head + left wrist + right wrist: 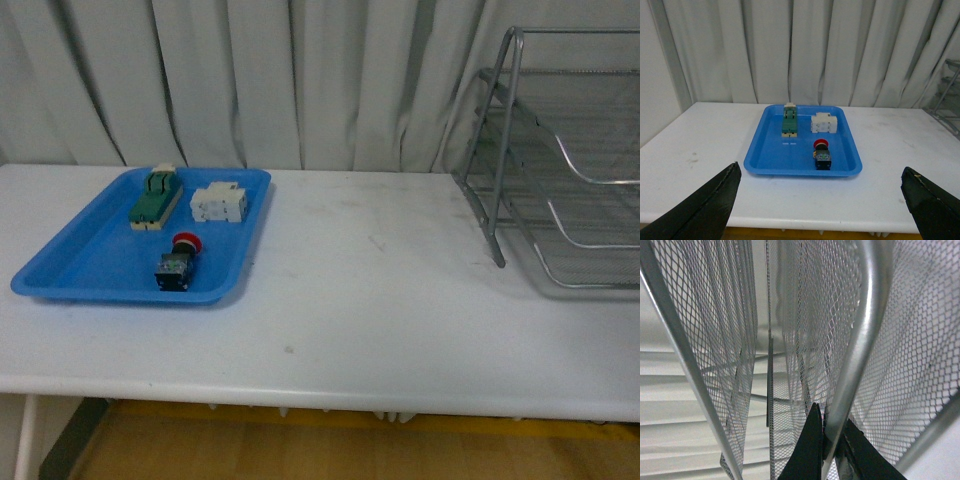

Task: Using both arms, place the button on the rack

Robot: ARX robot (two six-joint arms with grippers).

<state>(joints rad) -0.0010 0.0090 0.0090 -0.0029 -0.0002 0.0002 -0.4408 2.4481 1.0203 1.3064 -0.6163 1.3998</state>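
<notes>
The button, red cap on a dark body, lies in the front part of a blue tray at the table's left; the left wrist view shows the button too. My left gripper is open, its black fingertips wide apart and well short of the tray. The silver wire-mesh rack stands at the table's right end. My right gripper is shut on a tubular frame bar of the rack. Neither arm shows in the front view.
In the blue tray also lie a green-and-cream switch and a white blocky component. Pale curtains hang behind the white table. The table's front edge runs close below the tray.
</notes>
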